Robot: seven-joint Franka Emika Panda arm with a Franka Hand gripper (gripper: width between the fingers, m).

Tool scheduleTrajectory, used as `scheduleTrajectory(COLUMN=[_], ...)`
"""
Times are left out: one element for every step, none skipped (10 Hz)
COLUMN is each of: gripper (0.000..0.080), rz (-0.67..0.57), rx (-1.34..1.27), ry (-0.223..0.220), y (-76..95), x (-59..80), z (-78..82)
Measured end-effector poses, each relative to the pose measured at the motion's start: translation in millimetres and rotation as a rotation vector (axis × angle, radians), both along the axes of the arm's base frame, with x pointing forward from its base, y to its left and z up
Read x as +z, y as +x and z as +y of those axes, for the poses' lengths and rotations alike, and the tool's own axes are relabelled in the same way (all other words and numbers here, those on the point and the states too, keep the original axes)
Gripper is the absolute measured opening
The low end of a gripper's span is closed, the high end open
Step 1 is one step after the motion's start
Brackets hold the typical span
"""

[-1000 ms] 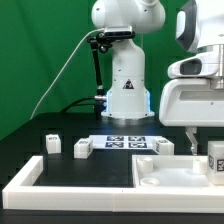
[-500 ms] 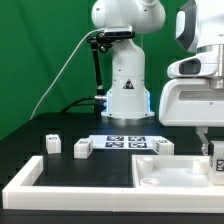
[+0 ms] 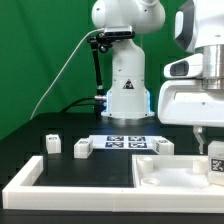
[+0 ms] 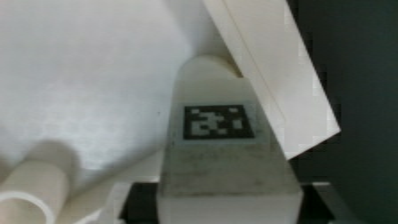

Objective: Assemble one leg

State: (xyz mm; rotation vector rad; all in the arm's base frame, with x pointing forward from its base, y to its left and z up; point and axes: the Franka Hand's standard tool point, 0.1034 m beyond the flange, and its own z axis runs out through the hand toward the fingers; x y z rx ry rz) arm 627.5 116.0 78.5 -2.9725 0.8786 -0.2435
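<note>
My gripper is at the exterior view's right, shut on a white leg with a black-and-white tag. It holds the leg over the far right part of the flat white tray. In the wrist view the leg stands up between my dark fingers, tag facing the camera, with my gripper closed on its upper end. The tray floor lies behind it and the tray rim runs beside it. I cannot tell whether the leg touches the tray.
Two loose legs stand at the left and a third by the marker board. A white raised border runs along the front. A rounded white post shows beside the held leg. The robot base stands behind.
The gripper with the leg has stayed in place and the wrist has turned a little. The loose legs and tray have not moved.
</note>
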Motion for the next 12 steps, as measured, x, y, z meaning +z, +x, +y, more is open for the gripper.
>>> scheduleTrajectory(gripper=[0.029,0.029,0.0291,0.0291,0.0291,0.0291,0.0291,0.0291,0.0291,0.0391,0.0525,0.0525], rz=[0.0,0.0,0.007,0.008,0.007,0.009,0.013,0.015,0.016,0.016,0.017,0.017], rx=[-0.16,-0.287,-0.523,-0.71,-0.77,-0.817,-0.895,-0.922,-0.921,-0.899,-0.859,-0.79], ry=[0.018,0.031,0.063,0.08,0.09,0.1,0.117,0.125,0.126,0.123,0.117,0.11], y=[-1.2,-2.0,-4.5,-5.8,-5.6,-5.9,-6.5,-6.7,-6.7,-6.8,-6.8,-5.7], x=[-0.4,-1.0,-1.6,-1.8,-1.9,-1.9,-1.9,-2.0,-2.2,-2.5,-2.4,-0.8], z=[-0.9,-1.3,-1.3,-1.6,-2.5,-2.5,-2.4,-2.4,-1.8,-1.8,-1.6,0.1])
